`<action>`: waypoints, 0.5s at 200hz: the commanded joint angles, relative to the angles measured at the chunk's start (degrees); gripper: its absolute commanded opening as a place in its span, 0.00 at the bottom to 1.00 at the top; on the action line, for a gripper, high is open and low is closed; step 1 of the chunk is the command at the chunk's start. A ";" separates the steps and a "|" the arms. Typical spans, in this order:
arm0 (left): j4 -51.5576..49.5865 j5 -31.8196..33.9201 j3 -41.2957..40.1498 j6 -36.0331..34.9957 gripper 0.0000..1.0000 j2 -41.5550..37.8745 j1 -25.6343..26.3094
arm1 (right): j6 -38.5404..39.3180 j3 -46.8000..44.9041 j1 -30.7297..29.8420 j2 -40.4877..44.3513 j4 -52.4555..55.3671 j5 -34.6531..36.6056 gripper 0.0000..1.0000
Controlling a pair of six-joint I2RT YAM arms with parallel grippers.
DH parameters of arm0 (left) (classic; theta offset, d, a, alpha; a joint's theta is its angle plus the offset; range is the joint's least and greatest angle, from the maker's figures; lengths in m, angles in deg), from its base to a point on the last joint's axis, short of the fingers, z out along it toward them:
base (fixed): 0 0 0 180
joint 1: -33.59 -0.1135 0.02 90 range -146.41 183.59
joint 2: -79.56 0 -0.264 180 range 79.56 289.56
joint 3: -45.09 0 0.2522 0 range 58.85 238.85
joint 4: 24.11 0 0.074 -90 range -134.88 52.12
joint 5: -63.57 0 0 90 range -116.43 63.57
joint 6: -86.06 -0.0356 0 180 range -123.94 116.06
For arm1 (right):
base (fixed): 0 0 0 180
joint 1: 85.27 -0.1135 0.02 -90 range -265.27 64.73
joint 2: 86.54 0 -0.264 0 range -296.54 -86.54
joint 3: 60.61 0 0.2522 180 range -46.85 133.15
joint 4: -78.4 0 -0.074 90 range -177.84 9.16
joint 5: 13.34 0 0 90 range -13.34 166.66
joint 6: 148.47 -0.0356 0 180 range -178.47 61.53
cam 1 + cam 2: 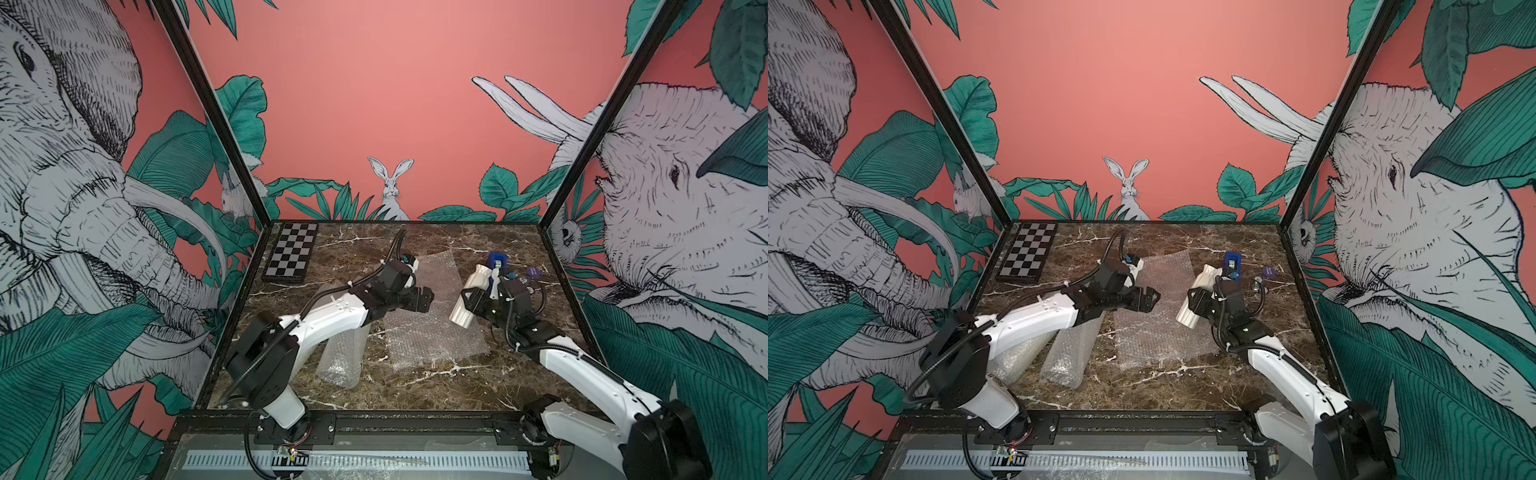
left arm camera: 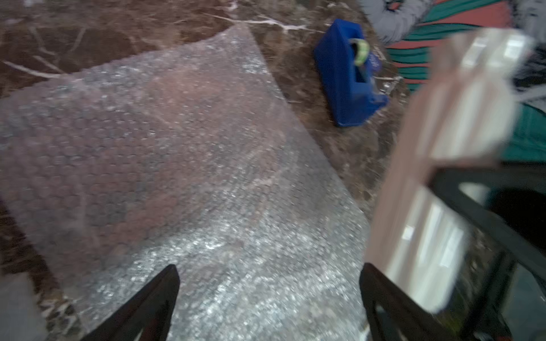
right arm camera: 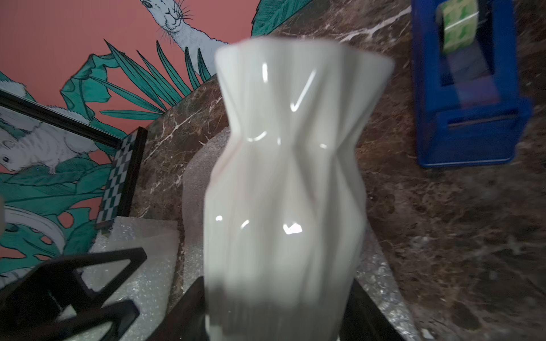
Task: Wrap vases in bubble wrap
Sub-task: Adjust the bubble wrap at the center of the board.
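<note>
A white fluted vase (image 1: 462, 316) (image 3: 289, 177) hangs tilted above the right edge of a flat bubble wrap sheet (image 1: 432, 336) (image 2: 177, 147). My right gripper (image 1: 470, 300) (image 3: 277, 295) is shut on the vase's lower body, a finger on each side. To its left, over the sheet, my left gripper (image 1: 424, 297) (image 2: 270, 268) is open with only the sheet showing between its fingers. In the left wrist view the vase (image 2: 443, 147) is a blur beside it. Two bubble-wrapped rolls (image 1: 1069, 353) (image 1: 1017, 357) lie near left, partly under the left arm; what they hold is not plain.
A blue tape dispenser (image 1: 496, 262) (image 2: 345, 76) (image 3: 469, 88) stands just behind the held vase, with a small purple object (image 1: 534, 272) to its right. A chequered board (image 1: 291, 253) lies at the far left corner. Walls close in the marble table (image 1: 415, 386) on three sides.
</note>
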 commanded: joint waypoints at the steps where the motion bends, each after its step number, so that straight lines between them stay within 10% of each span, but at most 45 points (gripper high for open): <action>1: -15.02 6.04 9.51 0.22 0.95 7.92 -3.10 | 10.32 2.30 0.01 3.10 10.00 6.11 0.32; 100: -25.18 2.24 37.80 -5.45 0.81 35.07 -6.96 | 25.01 7.93 -4.81 0.62 20.75 11.16 0.31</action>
